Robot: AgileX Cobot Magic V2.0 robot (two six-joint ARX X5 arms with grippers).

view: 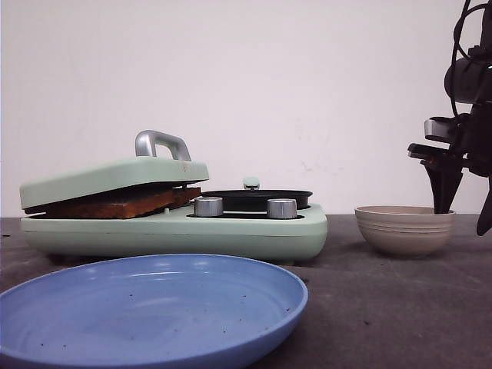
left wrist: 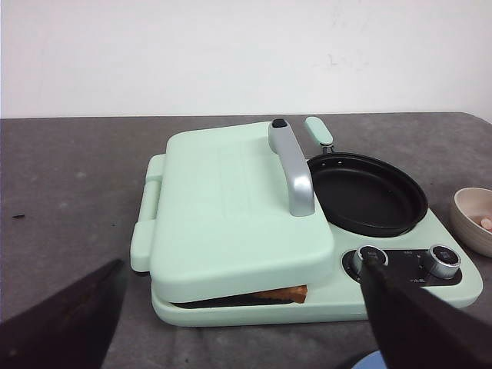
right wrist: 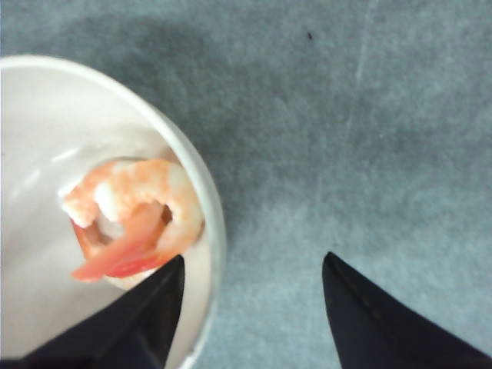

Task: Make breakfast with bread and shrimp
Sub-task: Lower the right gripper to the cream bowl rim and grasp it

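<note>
Toasted brown bread (view: 115, 204) lies pinched under the nearly closed lid (view: 115, 175) of the mint-green breakfast maker (view: 231, 234); a corner of the bread (left wrist: 284, 293) peeks out in the left wrist view. A curled pink shrimp (right wrist: 134, 215) lies in the beige ribbed bowl (view: 403, 231). My right gripper (right wrist: 254, 256) is open and straddles the bowl's rim (right wrist: 207, 215), one finger inside beside the shrimp, the other outside. In the front view the right gripper (view: 444, 196) dips into the bowl from above. My left gripper (left wrist: 243, 260) is open, hovering in front of the maker.
A black pan (view: 257, 198) sits on the maker's right half behind two silver knobs (view: 207, 206). The lid carries a silver handle (view: 161, 142). A large blue plate (view: 154, 307) lies at the table's front. Dark grey tabletop surrounds the bowl.
</note>
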